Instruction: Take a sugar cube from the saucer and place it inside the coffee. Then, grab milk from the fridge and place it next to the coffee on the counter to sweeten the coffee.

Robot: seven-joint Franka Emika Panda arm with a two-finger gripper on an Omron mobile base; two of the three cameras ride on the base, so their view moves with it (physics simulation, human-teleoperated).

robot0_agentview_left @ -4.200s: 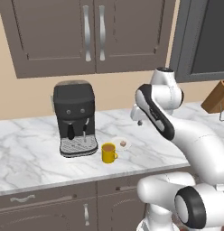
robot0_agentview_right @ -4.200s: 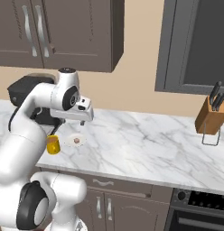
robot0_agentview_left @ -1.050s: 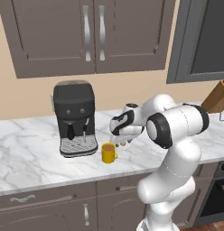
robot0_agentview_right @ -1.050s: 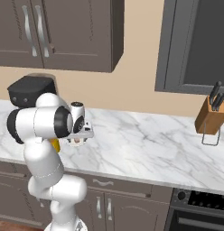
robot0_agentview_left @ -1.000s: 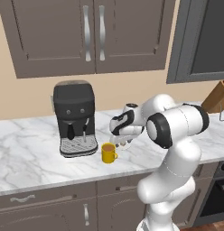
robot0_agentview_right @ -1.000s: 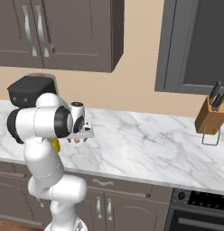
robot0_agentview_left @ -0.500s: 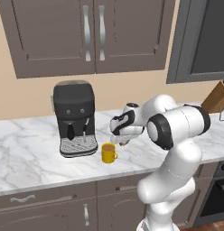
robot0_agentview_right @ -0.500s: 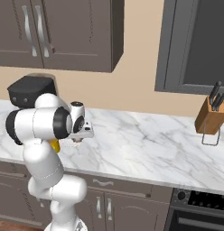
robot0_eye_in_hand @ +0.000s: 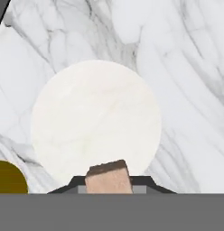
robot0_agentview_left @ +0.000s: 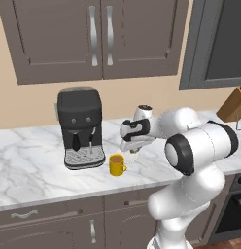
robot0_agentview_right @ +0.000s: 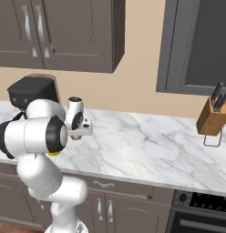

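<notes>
Just above the round white saucer (robot0_eye_in_hand: 96, 122), the end effector (robot0_eye_in_hand: 108, 180) is clenched on the sugar cube (robot0_eye_in_hand: 108, 176), a pale brownish block pinched between the two dark fingertips (robot0_eye_in_hand: 71, 185) at the bottom of the hand view, its darker top edge facing the camera. The saucer lies bare beneath it on the white marble counter (robot0_agentview_left: 25, 170), and a curved sliver of the yellow mug (robot0_eye_in_hand: 9, 177) shows at the lower left of the hand view, so the coffee stands just beside the saucer. From the left base view the arm reaches low over the counter with the end effector (robot0_agentview_left: 131, 147) hovering to the right of the yellow mug (robot0_agentview_left: 116, 165), which holds dark coffee and sits in front of the black coffee machine (robot0_agentview_left: 81, 127). From the right base view the wrist (robot0_agentview_right: 78, 120) hangs over the saucer's pale rim (robot0_agentview_right: 77, 144), and a wooden knife block (robot0_agentview_right: 212, 117) stands far off along the counter. The step in hand looks to be the first one: the cube is gripped but not yet carried to the cup. The next move would call for a lift clear of the saucer, a short sideways shift toward the mug, and a release only once the cube sits squarely over the cup's small opening; the fetching of milk from the fridge remains undone
</notes>
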